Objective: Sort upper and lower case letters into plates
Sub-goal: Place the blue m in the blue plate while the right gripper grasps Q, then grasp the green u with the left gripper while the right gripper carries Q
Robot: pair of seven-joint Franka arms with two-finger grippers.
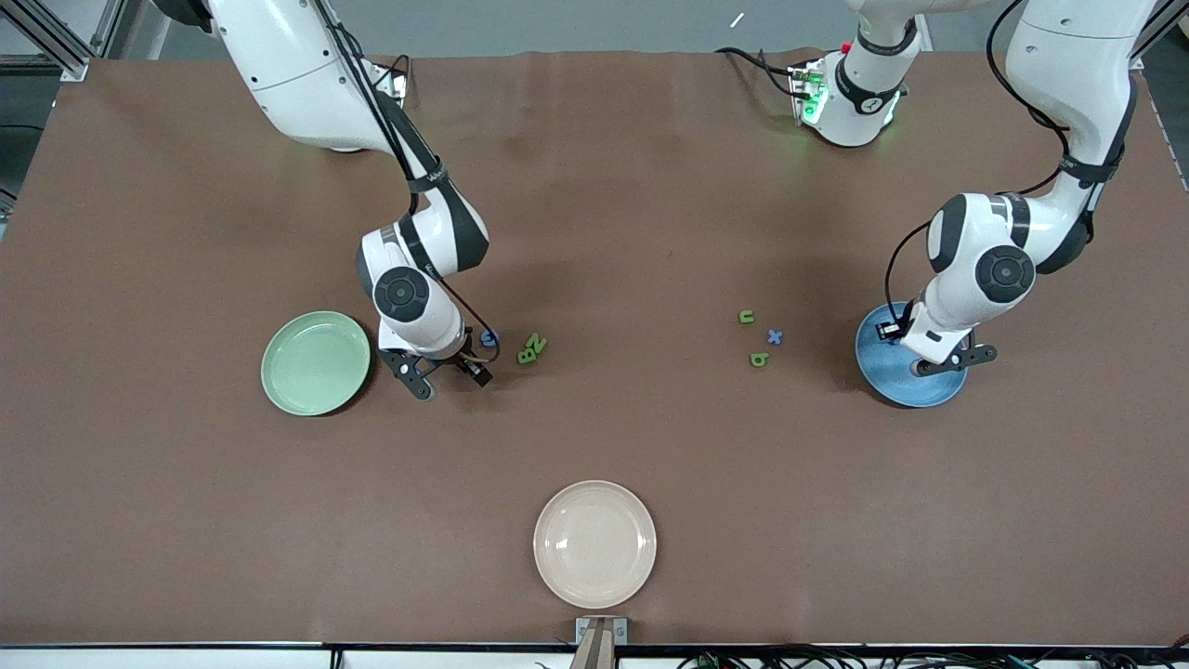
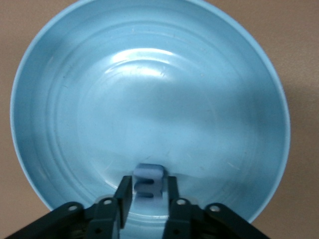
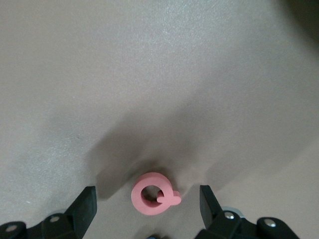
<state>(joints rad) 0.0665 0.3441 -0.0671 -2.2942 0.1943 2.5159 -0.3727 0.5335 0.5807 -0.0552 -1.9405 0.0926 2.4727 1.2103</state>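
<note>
our left gripper (image 2: pixel 148 199) hangs low over the round, shallow, medium blue plate (image 1: pixel 884 376) at the left arm's end of the table, and between its fingers sits a small, flat, pale blue letter piece (image 2: pixel 148 180). the jaws stand narrow, close against the piece on both sides; we cannot tell whether they grip it or have just let go. the step in hand, as we judge it, is the drop into this plate. to do it well we open fully and lift straight up, so the piece falls flat inside the rim and does not cling to a pad.

our right gripper (image 3: pixel 147 203) stands wide, holding nothing, over the brown table beside the round, pale mint green plate (image 1: pixel 316 362). straight below it, between its two fingers (image 3: pixel 85 204), lies a flat, pinkish red letter piece shaped like a q (image 3: pixel 154 193), apart from both pads. we judge that the pick wants a straight descent with the letter kept centred, then a close across its round body, not its tail.

just beside this gripper, toward the middle of the table, lie a small blue letter (image 1: pixel 489 337) and two touching green letters (image 1: pixel 531 348). under neither gripper, toward the blue plate, wait two more green letters (image 1: pixel 746 318) (image 1: pixel 759 359) and a blue x-shaped one (image 1: pixel 775 337). a round cream-white plate (image 1: pixel 594 544) sits well apart from both grippers.
</note>
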